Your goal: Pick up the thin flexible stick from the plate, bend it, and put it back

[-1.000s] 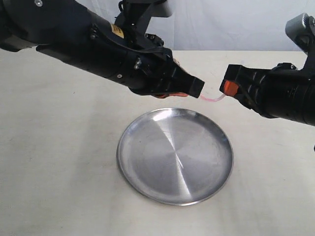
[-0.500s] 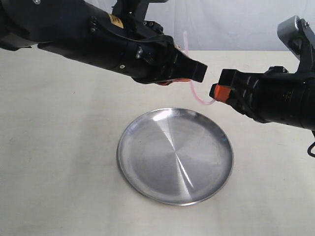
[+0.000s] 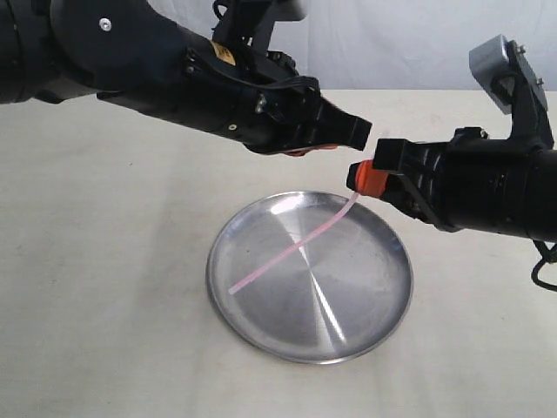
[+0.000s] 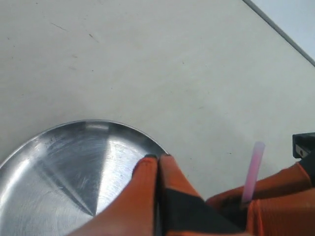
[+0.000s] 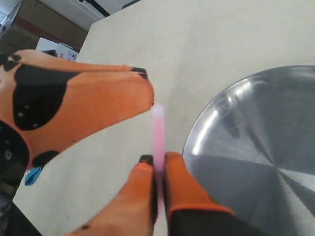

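The right tool (image 3: 366, 178), reaching in from the right of the exterior view, is clamped on one end of the thin flexible stick (image 3: 287, 257). Its wrist view shows the orange jaws pressed narrow with the pink rod pinched between them and a short stub poking out past the tips. From that grip the stick slopes down and away toward the lower left, straight or nearly so, crossing over the plate (image 3: 352, 335), which lies in the middle of the pale counter (image 3: 104, 287). The free end sits near the plate's left side. Whether it already rests on the metal or hovers just above it cannot be told from here. The left tool (image 4: 157, 158) comes in from the upper left of the exterior view and hangs just above and beside the right one. Its jaws are closed against each other with nothing between them, so only one arm carries the stick. Holding the rod by its very end lets the length swing low over the dish while the tool itself stays clear of the rim. That is not yet a put-back: the bending part does not look done, and what seems next is for the left tool to open and grip the stick again while the right one keeps hold. The likely risk is that so light a rod springs or rolls off the low rim when let go, so a low, gentle release over the plate's middle seems wise.
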Controlling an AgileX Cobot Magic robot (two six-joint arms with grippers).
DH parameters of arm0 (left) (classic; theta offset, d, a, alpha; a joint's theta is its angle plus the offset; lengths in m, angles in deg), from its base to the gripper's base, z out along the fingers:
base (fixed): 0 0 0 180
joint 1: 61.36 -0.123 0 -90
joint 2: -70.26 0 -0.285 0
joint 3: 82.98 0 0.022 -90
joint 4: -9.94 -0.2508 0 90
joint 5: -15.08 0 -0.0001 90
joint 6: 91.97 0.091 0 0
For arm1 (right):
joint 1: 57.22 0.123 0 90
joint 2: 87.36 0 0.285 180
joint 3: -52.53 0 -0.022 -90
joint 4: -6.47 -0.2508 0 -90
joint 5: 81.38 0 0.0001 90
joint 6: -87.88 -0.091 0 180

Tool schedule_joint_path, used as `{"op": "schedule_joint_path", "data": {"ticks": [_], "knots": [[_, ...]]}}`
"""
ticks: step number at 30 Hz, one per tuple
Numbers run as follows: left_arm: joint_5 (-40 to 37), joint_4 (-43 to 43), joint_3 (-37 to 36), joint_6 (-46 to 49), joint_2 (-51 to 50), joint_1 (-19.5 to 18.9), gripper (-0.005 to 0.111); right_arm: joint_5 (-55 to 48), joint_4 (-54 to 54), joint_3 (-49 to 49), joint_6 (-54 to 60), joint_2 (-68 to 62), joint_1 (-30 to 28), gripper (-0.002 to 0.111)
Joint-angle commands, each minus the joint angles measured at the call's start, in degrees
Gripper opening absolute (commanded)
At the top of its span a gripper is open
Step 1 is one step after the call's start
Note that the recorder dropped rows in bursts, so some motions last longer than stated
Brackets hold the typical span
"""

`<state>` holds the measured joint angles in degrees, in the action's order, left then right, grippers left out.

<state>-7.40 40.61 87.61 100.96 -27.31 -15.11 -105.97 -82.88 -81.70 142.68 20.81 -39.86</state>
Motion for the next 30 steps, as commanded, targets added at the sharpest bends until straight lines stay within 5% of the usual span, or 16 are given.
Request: {"op": "schedule_joint_path", "data": {"ticks": [1, 9, 20, 30], "knots": [[0.72, -0.58, 0.28, -0.26, 0.11, 0.07, 0.0, -0.31, 0.43, 0.32, 0.58, 0.06, 0.04, -0.001], [-12.61, -4.17, 0.28, -0.2, 2.53, -8.69, 0.0, 10.48, 0.29, 0.32, 0.57, 0.06, 0.04, -0.001], [-24.69, 15.54, -0.66, 19.31, 1.82, -8.66, 0.002, 8.49, -0.62, 0.32, 0.72, 0.06, 0.04, -0.001], [-33.62, 16.06, -0.66, 19.31, -0.05, -8.44, 0.051, 5.56, -1.28, 0.32, 0.72, 0.06, 0.04, -0.001]]}}
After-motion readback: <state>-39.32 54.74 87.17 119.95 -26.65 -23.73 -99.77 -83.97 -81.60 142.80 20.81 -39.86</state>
